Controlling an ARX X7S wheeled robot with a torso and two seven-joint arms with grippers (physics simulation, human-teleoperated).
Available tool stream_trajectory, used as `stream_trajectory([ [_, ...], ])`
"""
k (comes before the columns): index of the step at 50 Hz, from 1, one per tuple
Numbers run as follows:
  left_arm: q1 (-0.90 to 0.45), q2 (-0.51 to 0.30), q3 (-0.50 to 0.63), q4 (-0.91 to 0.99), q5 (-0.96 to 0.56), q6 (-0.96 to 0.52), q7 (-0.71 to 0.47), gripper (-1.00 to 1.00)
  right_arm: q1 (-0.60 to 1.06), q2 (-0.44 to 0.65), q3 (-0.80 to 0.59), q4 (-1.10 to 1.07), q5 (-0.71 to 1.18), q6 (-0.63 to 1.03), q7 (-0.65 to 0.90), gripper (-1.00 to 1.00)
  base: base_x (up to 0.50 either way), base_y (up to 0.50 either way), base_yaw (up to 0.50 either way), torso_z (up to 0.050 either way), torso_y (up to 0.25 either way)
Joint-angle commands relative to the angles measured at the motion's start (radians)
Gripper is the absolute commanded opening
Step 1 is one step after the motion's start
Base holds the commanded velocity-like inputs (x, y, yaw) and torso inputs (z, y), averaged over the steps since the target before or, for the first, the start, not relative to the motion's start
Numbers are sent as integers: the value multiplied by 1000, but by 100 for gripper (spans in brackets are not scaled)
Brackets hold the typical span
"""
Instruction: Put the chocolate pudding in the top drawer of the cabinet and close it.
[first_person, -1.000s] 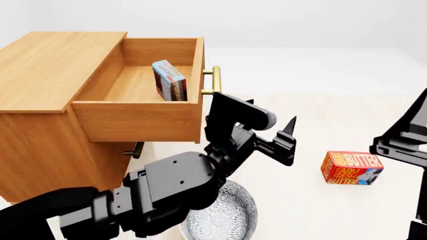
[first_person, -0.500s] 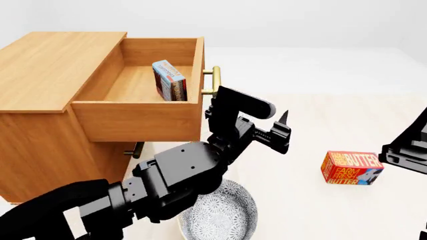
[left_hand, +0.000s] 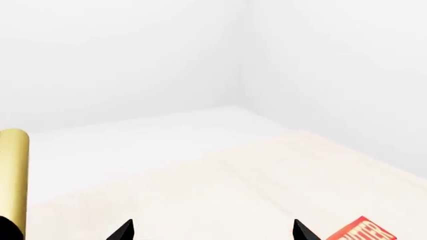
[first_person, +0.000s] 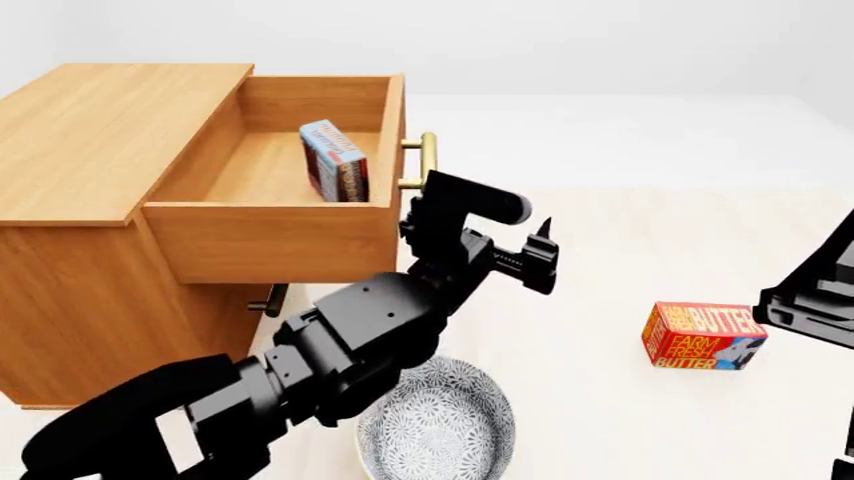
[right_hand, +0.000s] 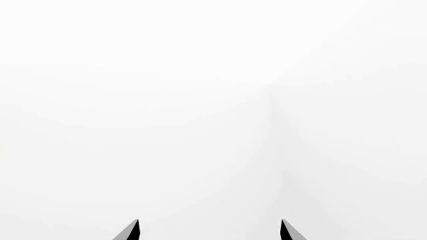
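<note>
Only the head view takes in the whole scene. There, the cabinet (first_person: 94, 230) stands at the left with the top drawer (first_person: 274, 235) pulled out, and the chocolate pudding (first_person: 335, 160) stands on edge inside it, near the front panel. The drawer's brass handle (first_person: 416, 160) juts from that panel; a second, darker handle (first_person: 268, 300) of the lower drawer peeks out beneath. The left end effector (first_person: 514, 262) hovers just in front of the drawer face, below the brass handle, with one pointed fingertip (first_person: 545, 232) showing upward. A patterned bowl (first_person: 447, 430) sits on the pale floor (first_person: 601, 420) under the left arm, and a Farm Fresh Butter box (first_person: 703, 337) lies well apart to the right. Of the right arm (first_person: 814, 300), only a dark piece shows at the frame edge — its end effector is partly out of that view.

The left wrist view adds what the head view lacks: both fingertips (left_hand: 124, 230) set wide apart with nothing between them, the end of the brass handle at one edge, and a corner of the butter box beyond the far tip.

The right wrist view shows only blank white surroundings and two fingertips (right_hand: 131, 231) — likewise apart, holding nothing.

Counted: one cabinet, two drawers, two handles, one pudding carton, one butter box, one bowl.
</note>
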Motion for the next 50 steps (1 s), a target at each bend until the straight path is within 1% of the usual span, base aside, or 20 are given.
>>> stream_trajectory([
  [1, -2, 18, -20, -115, -13, 6, 45, 100, -19, 5, 9, -5, -3, -9, 7, 100, 0, 0, 0, 0, 0],
  [10, -4, 3, -31, -145, -18, 8, 49, 100, -45, 19, 21, -10, -5, -23, 19, 100, 0, 0, 0, 0, 0],
  [26, -2, -92, -33, -113, 2, 18, 19, 100, -45, 8, 26, -11, -7, -17, 13, 100, 0, 0, 0, 0, 0],
  [40, -4, -158, -38, -76, 17, 27, -10, 100, -41, -2, 30, -11, -8, -8, 6, 100, 0, 0, 0, 0, 0],
  [50, -7, -214, -39, -19, 29, 25, -56, 100, -34, -15, 30, -7, -8, -2, -2, 100, 1, 0, 0, 0, 0],
])
